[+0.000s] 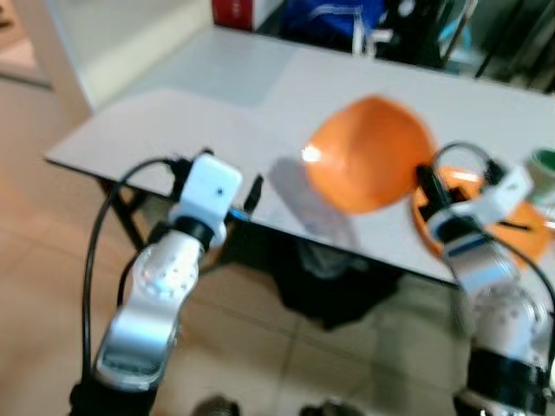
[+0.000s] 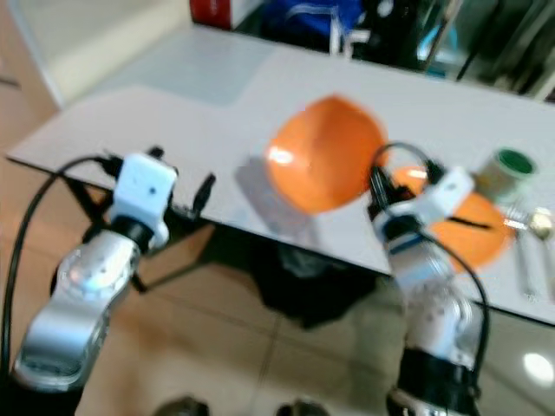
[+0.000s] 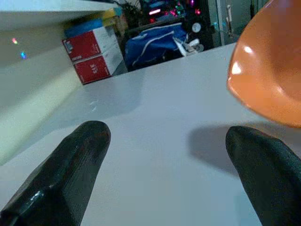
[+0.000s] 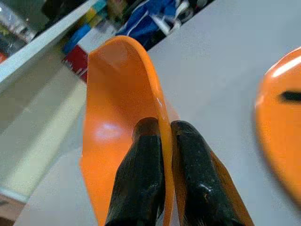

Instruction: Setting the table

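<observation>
My right gripper (image 4: 162, 141) has its fingers pinched shut on the thin rim of an orange bowl (image 1: 368, 156), held tilted on edge above the bench (image 1: 217, 95). I judge so narrow a grip could let it swivel or slip and knock the orange plate (image 2: 473, 227) just beside my wrist. My left gripper (image 3: 164, 155) hovers spread and empty over the bench's near edge.

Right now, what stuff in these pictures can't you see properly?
- Orange plate on the table: the right gripper, holding the tilted orange bowl, covers part of it.
- Green-topped cup: cut off by the left eye view's edge, blurred.
- Cutlery: too blurred to tell pieces apart.
- Dark shape under the table: shaded, unclear.
</observation>
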`<state>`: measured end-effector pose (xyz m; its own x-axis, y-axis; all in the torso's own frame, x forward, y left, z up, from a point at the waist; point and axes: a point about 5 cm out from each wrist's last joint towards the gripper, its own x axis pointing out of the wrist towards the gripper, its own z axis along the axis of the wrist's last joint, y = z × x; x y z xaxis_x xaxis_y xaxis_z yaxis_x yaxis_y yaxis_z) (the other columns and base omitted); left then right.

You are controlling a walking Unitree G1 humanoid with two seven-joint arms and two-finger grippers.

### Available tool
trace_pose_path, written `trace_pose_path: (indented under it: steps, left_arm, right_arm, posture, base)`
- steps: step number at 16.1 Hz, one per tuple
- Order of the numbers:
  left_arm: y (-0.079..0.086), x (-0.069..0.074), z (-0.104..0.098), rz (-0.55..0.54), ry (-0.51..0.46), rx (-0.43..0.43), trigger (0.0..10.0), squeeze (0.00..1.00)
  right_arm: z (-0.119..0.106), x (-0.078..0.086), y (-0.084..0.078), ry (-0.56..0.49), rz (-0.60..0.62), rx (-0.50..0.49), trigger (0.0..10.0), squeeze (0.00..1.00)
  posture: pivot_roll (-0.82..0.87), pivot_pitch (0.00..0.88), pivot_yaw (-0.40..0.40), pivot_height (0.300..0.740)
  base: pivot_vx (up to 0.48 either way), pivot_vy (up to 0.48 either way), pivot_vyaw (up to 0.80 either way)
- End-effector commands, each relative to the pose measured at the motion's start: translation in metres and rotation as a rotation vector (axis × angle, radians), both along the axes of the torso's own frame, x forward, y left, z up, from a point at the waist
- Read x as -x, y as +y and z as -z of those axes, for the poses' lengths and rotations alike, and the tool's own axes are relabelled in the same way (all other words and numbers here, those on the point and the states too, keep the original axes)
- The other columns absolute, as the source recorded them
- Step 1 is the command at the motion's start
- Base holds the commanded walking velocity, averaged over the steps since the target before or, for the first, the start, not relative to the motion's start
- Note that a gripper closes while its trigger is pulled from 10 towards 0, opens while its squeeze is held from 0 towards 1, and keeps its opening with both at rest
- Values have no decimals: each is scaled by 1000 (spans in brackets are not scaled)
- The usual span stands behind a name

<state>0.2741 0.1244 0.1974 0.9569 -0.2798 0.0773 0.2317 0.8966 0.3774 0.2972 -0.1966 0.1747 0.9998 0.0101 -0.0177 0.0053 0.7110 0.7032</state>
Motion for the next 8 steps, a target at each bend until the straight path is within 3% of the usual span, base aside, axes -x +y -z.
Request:
trace_pose_path:
  steps: [1,8]
  left_arm:
    - [3,0,-2,-4,-5,2,10000,0]
    - [2,0,-2,12,-4,-2,10000,0]
  right_arm:
    - [-9,-2,9,-26,-48,13,10000,0]
    - [-9,-4,18,9,-130,-110,10000,0]
  posture:
    - [-2,89,-19,740]
    - [1,91,-13,740]
  base:
    - [0,-480,0]
    - [0,-480,0]
